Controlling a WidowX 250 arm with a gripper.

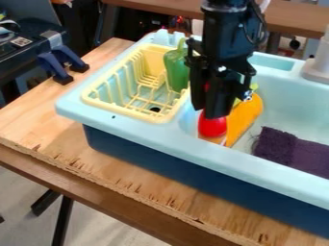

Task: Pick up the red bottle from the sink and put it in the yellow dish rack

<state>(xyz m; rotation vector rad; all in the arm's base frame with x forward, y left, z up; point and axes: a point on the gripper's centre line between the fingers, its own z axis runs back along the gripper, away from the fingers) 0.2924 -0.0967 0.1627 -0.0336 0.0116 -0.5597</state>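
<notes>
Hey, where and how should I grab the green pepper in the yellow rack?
I'd come from above and pinch the upper body of the green pepper, just below its stem. It stands roughly upright, its top rising above the yellow slotted rack, whose bars would likely hinder a lower grip.

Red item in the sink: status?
End effector down at red item, hold unconfirmed. Orange item close alongside, may crowd it. Purple cloth lies apart, likely no obstacle.
</notes>
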